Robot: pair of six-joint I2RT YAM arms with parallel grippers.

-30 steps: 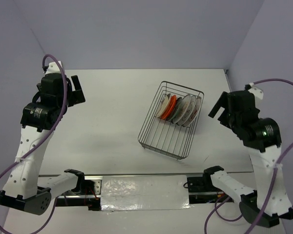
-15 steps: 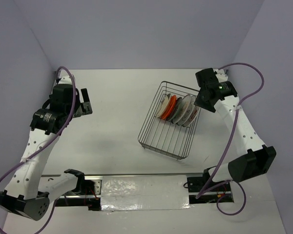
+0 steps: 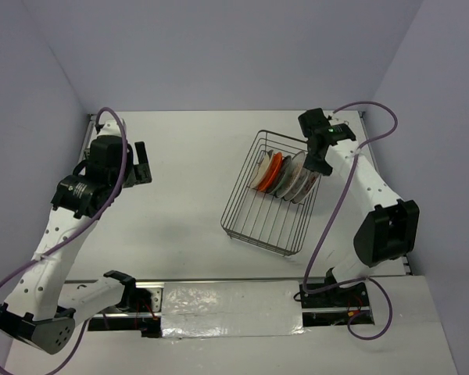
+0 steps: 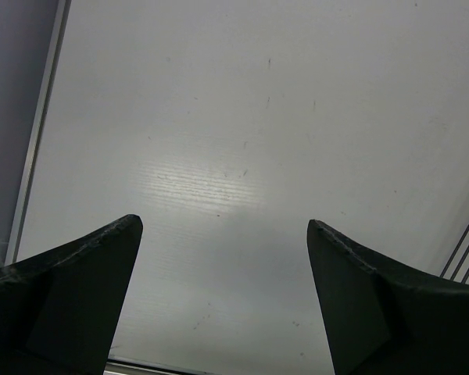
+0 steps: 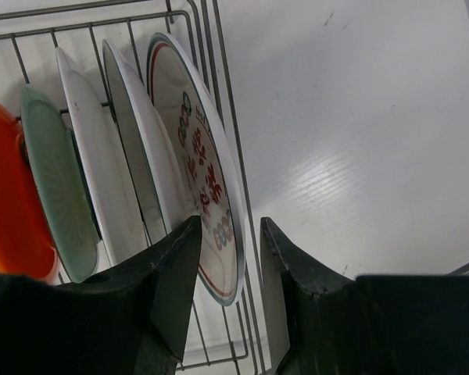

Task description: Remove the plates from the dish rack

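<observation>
The dish rack (image 3: 262, 234), a dark wire basket, lies right of centre, with several plates (image 3: 285, 176) standing on edge at its far end. My right gripper (image 3: 316, 166) reaches down over the end plate. In the right wrist view its jaws (image 5: 230, 226) straddle the rim of a white plate with a red and green pattern (image 5: 195, 148) and the rack's end wire (image 5: 219, 94). The left finger touches the plate's face and a gap remains at the right finger. Behind stand two white plates (image 5: 141, 180), a teal-green one (image 5: 55, 195) and an orange one (image 5: 8, 211). My left gripper (image 3: 141, 164) hangs open over bare table (image 4: 223, 226).
The rack's near half shows only bare floor wires. Its wires (image 4: 465, 250) show at the right edge of the left wrist view. Purple walls close the table at the back and both sides. A taped rail (image 3: 227, 301) runs along the near edge between the arm bases.
My right arm swung from the right side to the rack's far end and lowered over the last plate, its jaws narrowing. The left arm lowered slightly, still open.
</observation>
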